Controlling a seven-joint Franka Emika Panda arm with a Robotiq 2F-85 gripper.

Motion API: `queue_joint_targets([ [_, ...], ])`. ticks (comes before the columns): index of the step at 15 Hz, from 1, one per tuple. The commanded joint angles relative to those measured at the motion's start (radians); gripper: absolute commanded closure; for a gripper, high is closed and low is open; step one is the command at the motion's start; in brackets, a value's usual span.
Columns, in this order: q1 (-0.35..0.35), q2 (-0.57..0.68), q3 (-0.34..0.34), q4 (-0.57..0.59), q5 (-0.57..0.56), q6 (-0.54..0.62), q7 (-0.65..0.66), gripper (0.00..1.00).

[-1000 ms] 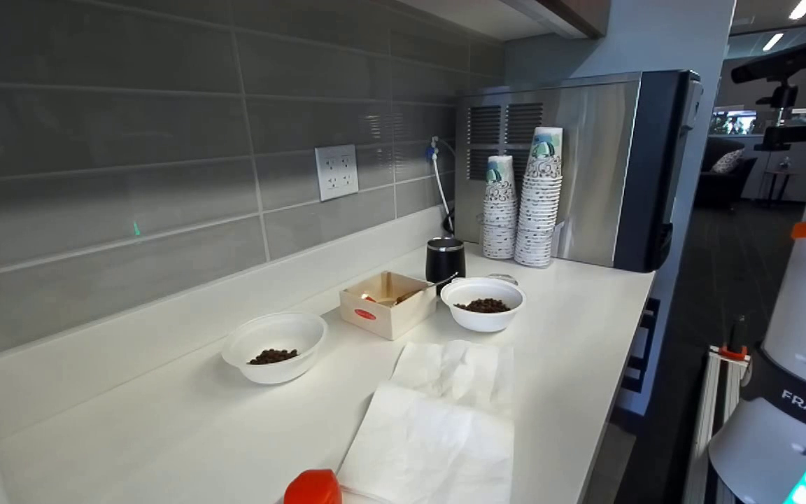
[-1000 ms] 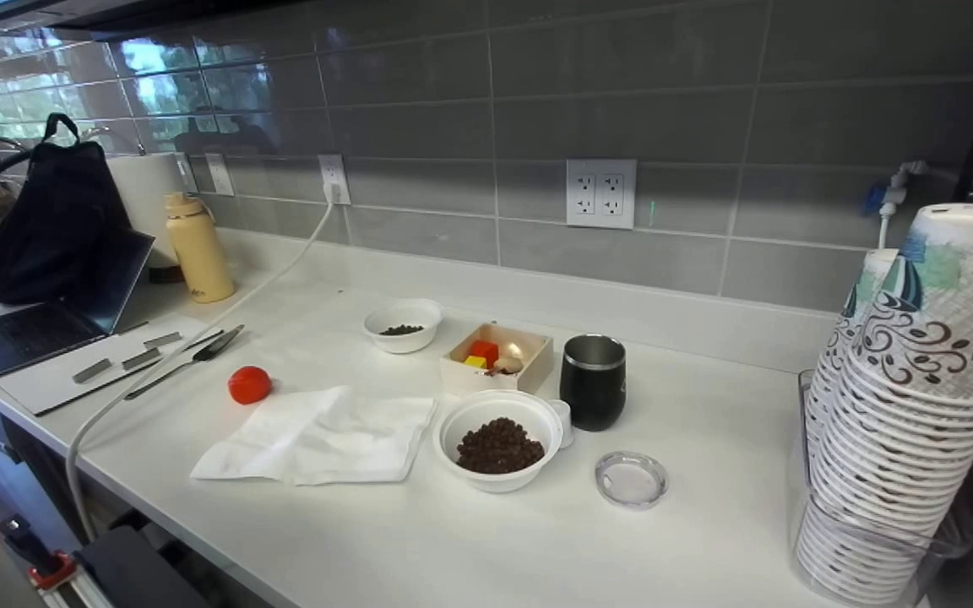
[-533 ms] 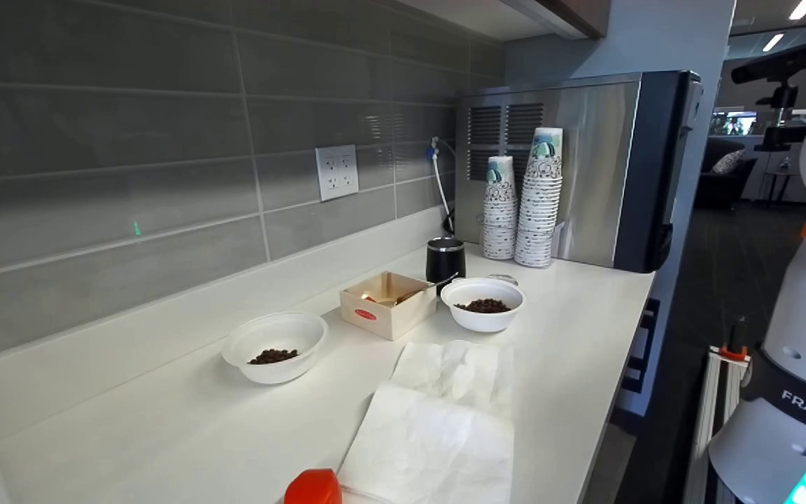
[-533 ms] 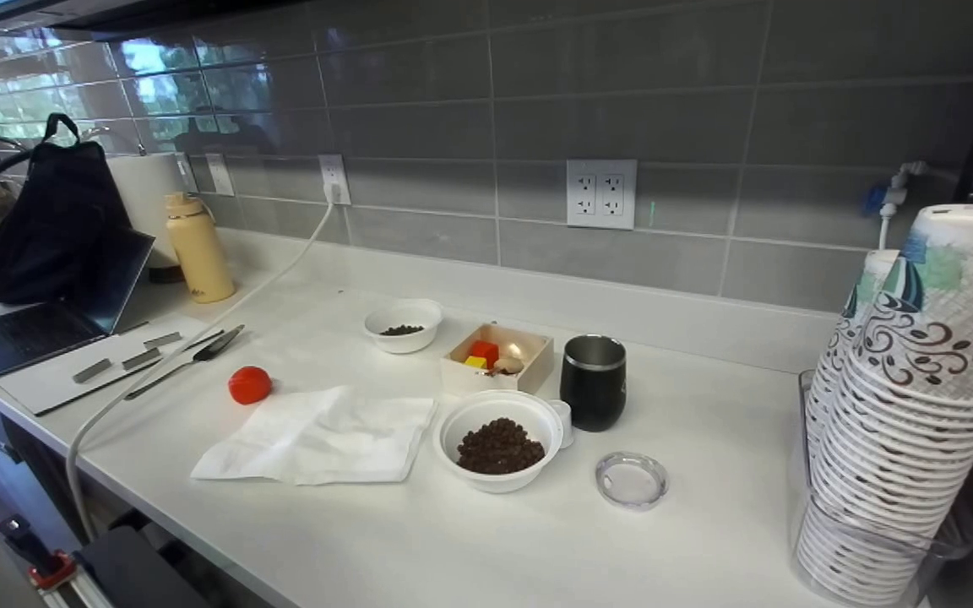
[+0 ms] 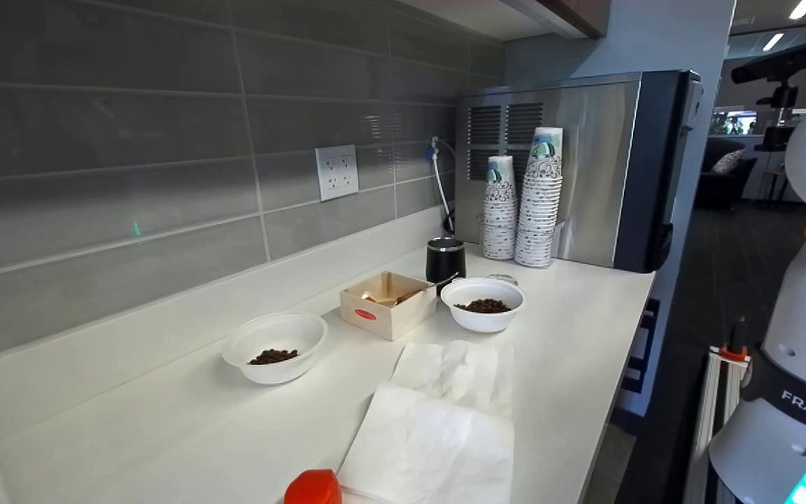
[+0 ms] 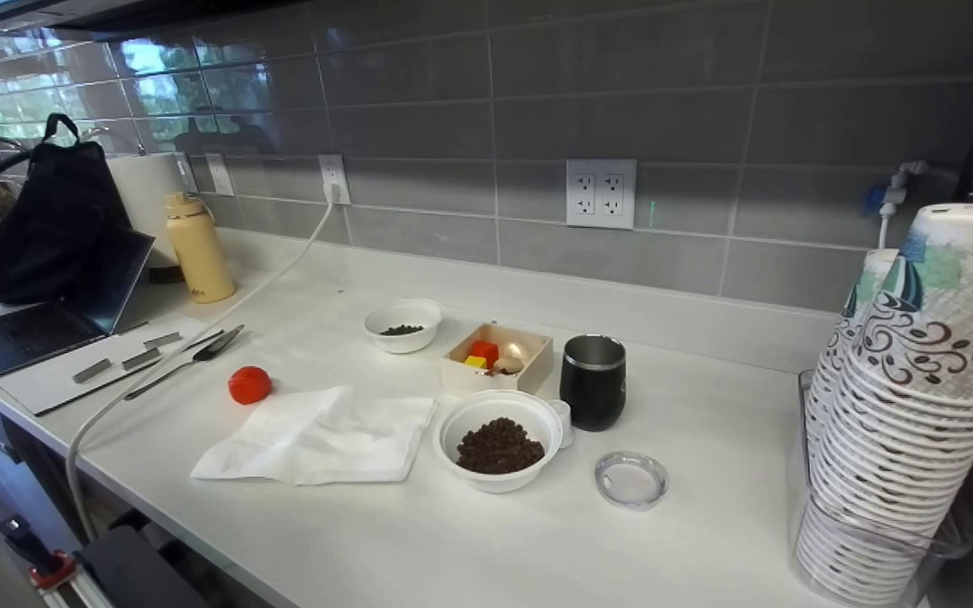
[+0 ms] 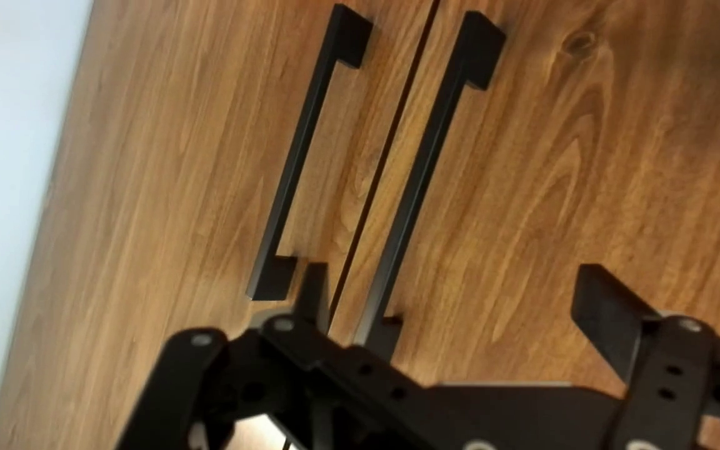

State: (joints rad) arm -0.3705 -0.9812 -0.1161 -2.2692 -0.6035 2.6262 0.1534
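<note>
My gripper (image 7: 454,281) is open and empty in the wrist view, its fingers wide apart. Behind it are wooden cabinet doors (image 7: 554,187) with two long black bar handles. The right handle (image 7: 421,169) runs down between the fingers, nearer the left finger. The left handle (image 7: 300,156) ends just outside the left finger. I cannot tell whether any finger touches the wood or a handle. The gripper is out of view in both exterior views. Part of the white arm (image 5: 805,301) shows at the right edge of an exterior view.
On the counter (image 6: 470,549) stand white bowls of dark brown balls (image 6: 499,447), a wooden box (image 6: 486,380), a black tumbler (image 6: 593,384), napkins (image 6: 317,439), a red object (image 6: 249,385) and stacked paper cups (image 5: 539,203). A wooden cabinet (image 5: 597,15) hangs above.
The arm's upper joint has moved further into view at the right edge of an exterior view. Its orange ring has sunk toward the left edge elsewhere. The counter things have not moved.
</note>
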Motion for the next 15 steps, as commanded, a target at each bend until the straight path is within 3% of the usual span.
queue_joint_targets([
  [1, 0.009, 0.073, -0.045, 0.059, 0.045, 0.048, -0.077, 0.0],
  [8, 0.088, 0.146, -0.129, 0.118, 0.184, 0.057, -0.235, 0.0],
  [15, 0.134, 0.238, -0.157, 0.183, 0.261, 0.053, -0.322, 0.0],
])
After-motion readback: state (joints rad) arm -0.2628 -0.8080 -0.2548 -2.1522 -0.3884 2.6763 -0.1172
